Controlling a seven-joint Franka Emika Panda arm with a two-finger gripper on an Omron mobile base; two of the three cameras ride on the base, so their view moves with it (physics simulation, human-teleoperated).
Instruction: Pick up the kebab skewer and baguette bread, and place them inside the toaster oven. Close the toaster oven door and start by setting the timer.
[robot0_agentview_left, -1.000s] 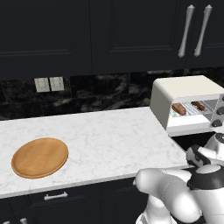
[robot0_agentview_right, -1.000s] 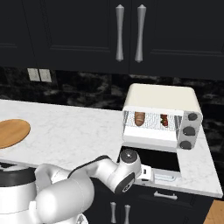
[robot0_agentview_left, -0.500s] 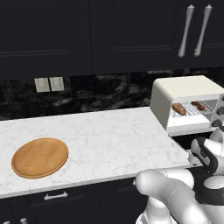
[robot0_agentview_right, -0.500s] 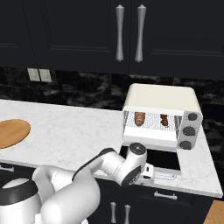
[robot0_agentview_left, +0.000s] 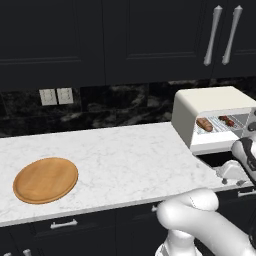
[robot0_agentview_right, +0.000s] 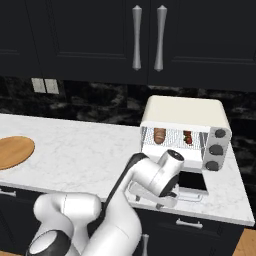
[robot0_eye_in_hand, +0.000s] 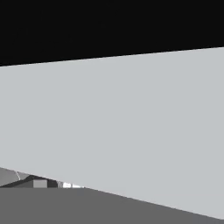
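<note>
Marble counter (robot0_agentview_left: 120, 160) now carries my arm higher, wide-open gripper (robot0_agentview_right: 159, 199) under the dropped toaster oven door (robot0_agentview_right: 192, 181); baguette bread (robot0_agentview_right: 159, 135) and kebab skewer (robot0_agentview_right: 188, 137) sit racked, so closing comes next.

The toaster oven (robot0_agentview_right: 184, 114), cream-white and boxy with a rounded top, is seen standing on the marble counter at about 3 o'clock in both base views, with three dark knobs stacked on its right face. The toaster oven door (robot0_agentview_right: 193, 181), a dark glass panel, is folded down flat toward 6 o'clock, so the cavity stands open. On the wire rack inside, the baguette bread (robot0_agentview_right: 159, 134), a short golden-brown loaf, is laid at the 9 o'clock side. The kebab skewer (robot0_agentview_right: 188, 137), with dark red chunks, is laid beside it toward 3 o'clock, slightly apart.
</note>
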